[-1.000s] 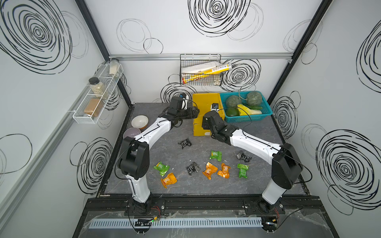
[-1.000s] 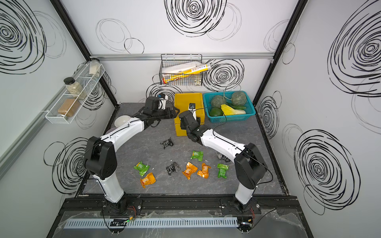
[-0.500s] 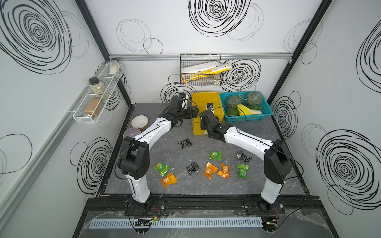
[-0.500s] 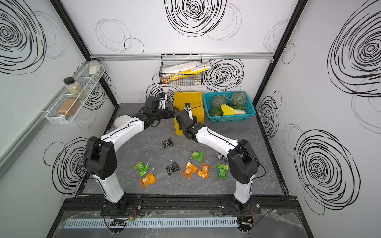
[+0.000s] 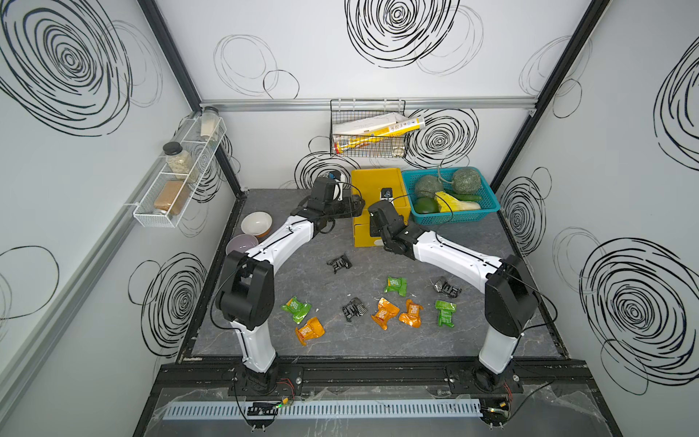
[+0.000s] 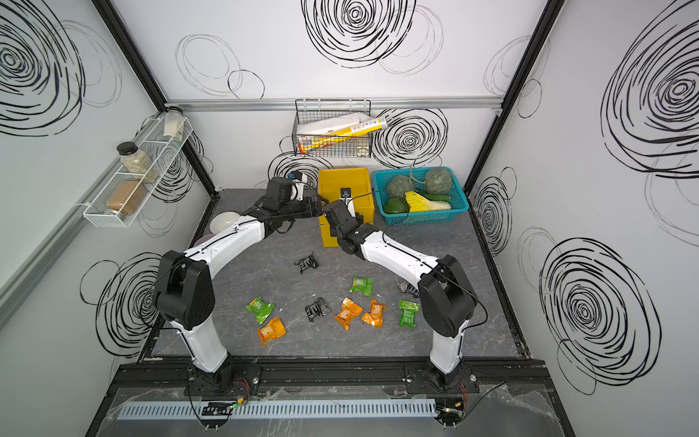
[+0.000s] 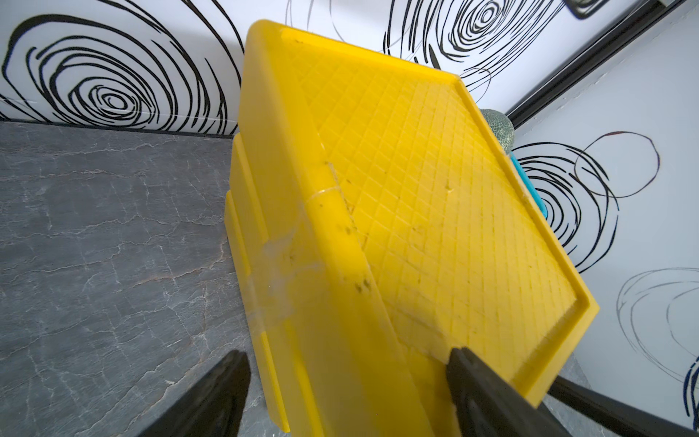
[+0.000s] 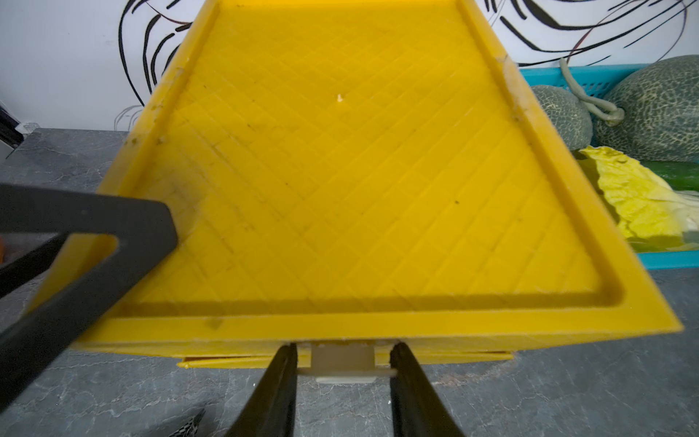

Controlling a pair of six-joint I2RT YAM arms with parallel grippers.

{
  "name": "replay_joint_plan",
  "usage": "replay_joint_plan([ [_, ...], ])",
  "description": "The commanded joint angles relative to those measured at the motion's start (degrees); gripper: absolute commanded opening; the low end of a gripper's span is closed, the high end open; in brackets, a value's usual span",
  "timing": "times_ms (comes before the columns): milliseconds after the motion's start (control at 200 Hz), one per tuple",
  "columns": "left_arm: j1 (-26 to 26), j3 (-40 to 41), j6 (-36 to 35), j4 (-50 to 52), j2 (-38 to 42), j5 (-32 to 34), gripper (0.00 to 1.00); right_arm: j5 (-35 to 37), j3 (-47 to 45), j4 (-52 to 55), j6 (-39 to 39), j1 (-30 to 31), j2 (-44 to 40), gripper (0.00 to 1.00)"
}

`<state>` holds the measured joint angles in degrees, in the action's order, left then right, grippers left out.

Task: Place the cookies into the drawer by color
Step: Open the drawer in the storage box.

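Left claw (image 7: 345, 353) spread wide astride front corner of yellow drawer cabinet (image 5: 374, 181), one finger (image 8: 143, 227) resting on top. Right claw (image 8: 344, 350) apparently pinching top drawer's white handle (image 8: 342, 361); contact hard to confirm. Cookies (image 5: 385, 312) scattered on table (image 5: 340, 340), apart from cabinet.

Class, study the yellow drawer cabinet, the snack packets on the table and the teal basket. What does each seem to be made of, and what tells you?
Yellow drawer cabinet: likely moulded plastic, matte, with a cross-hatched top and scuffs.
Snack packets: apparently foil or plastic film, shiny and crinkled.
Teal basket: probably plastic, with slatted walls of one even colour.
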<state>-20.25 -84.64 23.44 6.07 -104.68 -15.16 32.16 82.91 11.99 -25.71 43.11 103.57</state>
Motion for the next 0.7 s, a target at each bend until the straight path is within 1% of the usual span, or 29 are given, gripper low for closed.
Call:
replay_joint_plan([
  [0, -0.76, 1.50, -0.59, 3.15, -1.38, -0.22, 0.88, -1.54, -0.62, -0.92, 0.07, -0.40, -1.68, 0.29],
  [325, -0.76, 1.58, -0.60, 3.08, -1.04, -0.05, 0.88, -5.12, -5.94, -1.91, -1.89, -0.18, -6.57, 0.26],
  [606, -0.76, 1.67, -0.52, 2.99, -0.76, -0.05, 0.88, -5.42, -8.81, -1.44, -1.88, 0.72, -9.19, 0.26],
  [626, -0.76, 1.67, -0.53, 3.00, -0.77, -0.05, 0.88, -5.52, -9.06, -1.46, -3.27, 0.83, -9.42, 0.26],
  [691, -0.76, 1.67, -0.42, 3.07, -0.61, -0.05, 0.88, -5.64, -9.84, -1.29, -3.61, 1.37, -10.17, 0.26],
])
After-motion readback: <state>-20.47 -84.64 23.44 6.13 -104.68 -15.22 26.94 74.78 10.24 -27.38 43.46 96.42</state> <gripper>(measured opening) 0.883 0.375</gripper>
